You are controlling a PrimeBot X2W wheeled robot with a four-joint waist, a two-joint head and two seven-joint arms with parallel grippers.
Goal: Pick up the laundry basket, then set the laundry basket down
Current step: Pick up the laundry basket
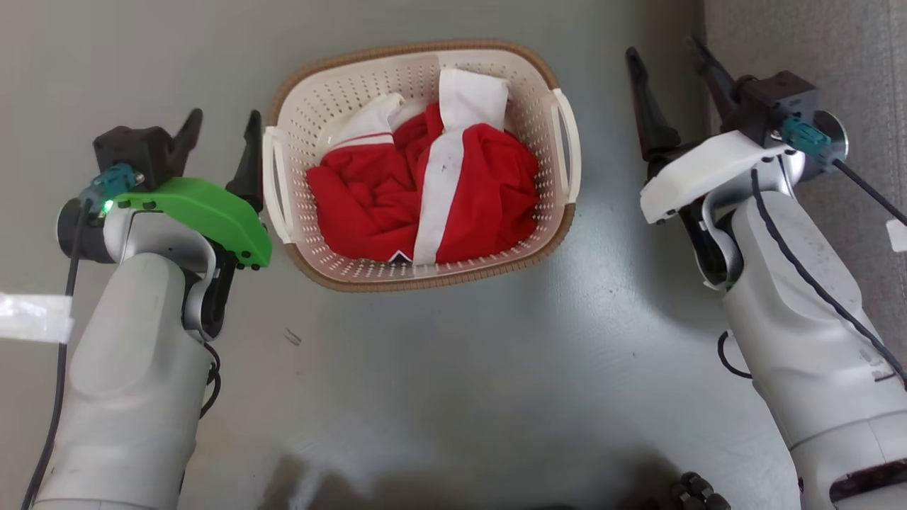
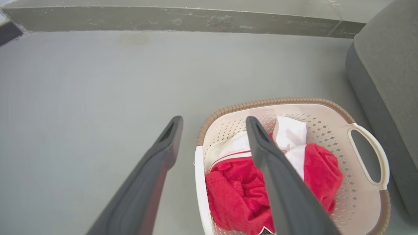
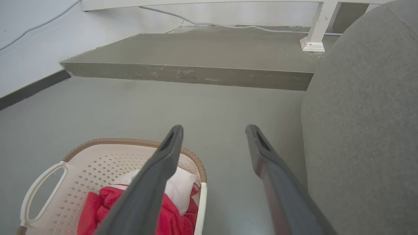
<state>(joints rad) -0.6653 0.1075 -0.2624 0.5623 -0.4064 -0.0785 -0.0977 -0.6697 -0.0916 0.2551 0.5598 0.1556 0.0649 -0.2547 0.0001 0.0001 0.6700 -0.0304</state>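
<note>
grey floor, basket sitting between two open grippers

grey painted floor (image 1: 453,368) runs under everything, with a raised concrete step (image 3: 196,73) at 12 o'clock beyond the basket and a grey upholstered seat (image 1: 815,35) off at 2 o'clock. the laundry basket (image 1: 333,99) rests flat on the floor, straight ahead of the robot. a crumpled red and white garment (image 1: 425,191) lies inside it.

the left gripper (image 1: 224,117), under its green wrist cover (image 1: 205,212), sits at the basket's 9 o'clock. its jaws are spread wide with nothing between them. its inner finger (image 1: 248,163) is just beside the basket's left handle (image 1: 273,177); i can't tell whether they touch. from the left wrist view that finger crosses in front of the basket's inside.

the right gripper (image 1: 662,46), under a white wrist cover (image 1: 708,173), stands at the basket's 3 o'clock, clear of the right handle (image 1: 567,142), with bare floor between them. its jaws are also wide and hold nothing. its outer finger (image 3: 277,169) is close to the grey seat.
</note>
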